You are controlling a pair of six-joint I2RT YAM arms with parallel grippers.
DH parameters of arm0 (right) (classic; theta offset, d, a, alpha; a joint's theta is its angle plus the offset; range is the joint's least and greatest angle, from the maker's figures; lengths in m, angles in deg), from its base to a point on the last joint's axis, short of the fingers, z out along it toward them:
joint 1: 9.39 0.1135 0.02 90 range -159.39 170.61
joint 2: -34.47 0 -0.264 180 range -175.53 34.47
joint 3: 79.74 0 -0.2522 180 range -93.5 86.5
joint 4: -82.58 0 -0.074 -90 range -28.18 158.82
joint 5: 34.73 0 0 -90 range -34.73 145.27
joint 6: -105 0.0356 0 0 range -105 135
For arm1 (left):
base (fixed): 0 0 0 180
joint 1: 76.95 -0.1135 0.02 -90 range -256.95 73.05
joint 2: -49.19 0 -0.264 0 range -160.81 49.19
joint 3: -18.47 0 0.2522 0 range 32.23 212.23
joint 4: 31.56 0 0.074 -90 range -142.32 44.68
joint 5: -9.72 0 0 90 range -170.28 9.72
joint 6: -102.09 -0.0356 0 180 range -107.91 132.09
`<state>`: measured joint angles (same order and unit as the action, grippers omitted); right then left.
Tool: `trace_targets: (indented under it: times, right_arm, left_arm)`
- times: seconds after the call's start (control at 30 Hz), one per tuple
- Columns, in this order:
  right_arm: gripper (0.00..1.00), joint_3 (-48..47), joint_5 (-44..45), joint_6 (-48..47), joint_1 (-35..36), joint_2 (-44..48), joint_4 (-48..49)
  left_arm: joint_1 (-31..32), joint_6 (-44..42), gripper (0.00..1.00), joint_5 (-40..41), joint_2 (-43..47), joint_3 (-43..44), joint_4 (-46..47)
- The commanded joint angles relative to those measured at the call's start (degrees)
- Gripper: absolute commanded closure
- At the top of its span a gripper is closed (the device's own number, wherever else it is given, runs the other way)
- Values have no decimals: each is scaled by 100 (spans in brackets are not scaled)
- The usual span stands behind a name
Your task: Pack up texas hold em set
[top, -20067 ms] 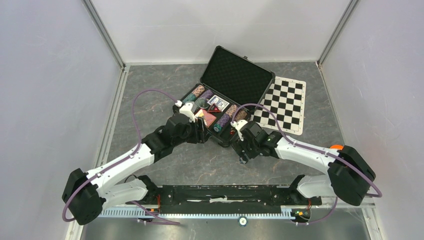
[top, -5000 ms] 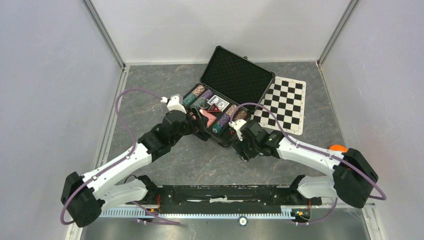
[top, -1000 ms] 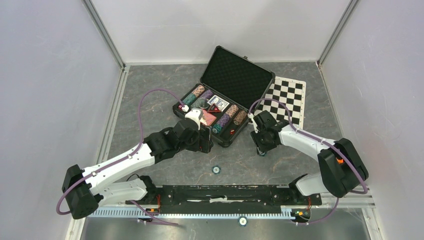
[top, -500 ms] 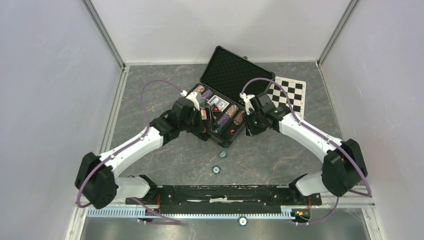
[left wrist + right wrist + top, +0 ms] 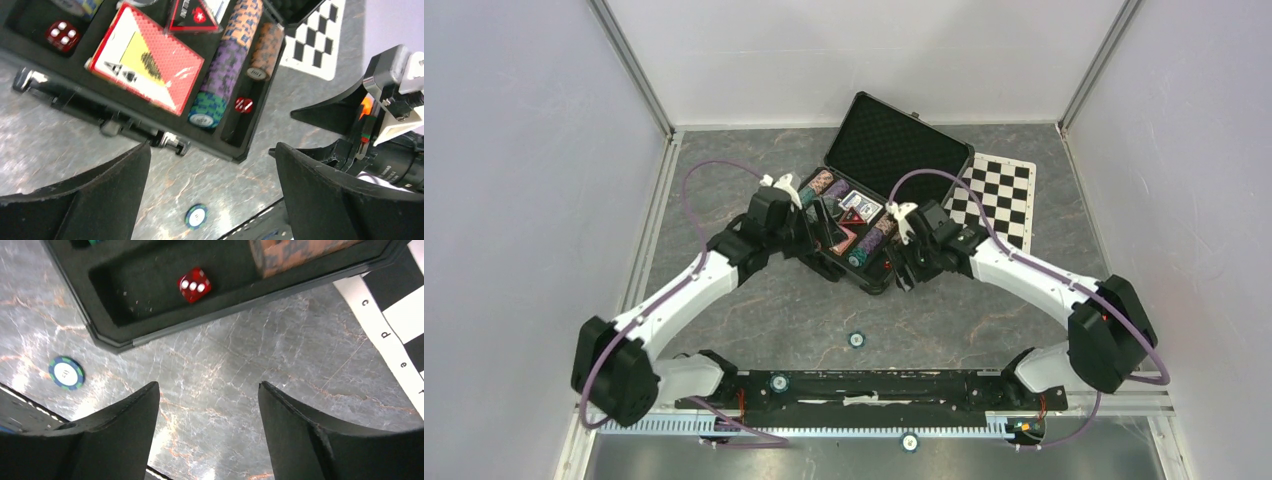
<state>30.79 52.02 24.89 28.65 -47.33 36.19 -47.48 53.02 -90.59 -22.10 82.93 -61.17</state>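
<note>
Along the white border of the chequered mat [image 5: 372,285] the right wrist view shows the small black letters c, d and e in a row. A red die [image 5: 194,285] in the case's foam shows three white pips on its top face, and a second red die [image 5: 62,35] in the left wrist view shows four. The red card deck [image 5: 147,65] carries what looks like an A beside a spade sign, while the mark at the white centre of the loose chip [image 5: 66,373] is too small to read.
</note>
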Motion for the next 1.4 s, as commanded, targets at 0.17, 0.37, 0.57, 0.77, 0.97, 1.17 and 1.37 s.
trace_targets:
  times: [0.17,0.37,0.57,0.77,0.97,1.17,1.37]
  right_arm:
    - [17,616,669,498,1435,768,802]
    - [15,382,1788,1210,2587,405,488]
    - [2,573,2213,1679,2955,410,946]
    - [2,242,2037,2107,3151,-288,779]
    - [3,-267,2091,2700,3368,-810,364]
    - [18,-60,1535,3260,3368,-959,890]
    - [22,-172,1569,3681,3419,-1349,725]
  left_arm:
    - [1101,-507,0,2494,1231,-130,-1904]
    - [1113,-217,0,2489,1951,-762,-2008]
    - [1631,318,2,2825,2369,-980,-2774]
    - [1851,790,3,2721,2963,-1418,-2843]
    - [1851,1236,4,2488,3356,-1749,-2884]
    - [1851,1549,1,2760,3741,-1861,-3108]
    - [1851,1901,0,3192,4323,-2062,-3160]
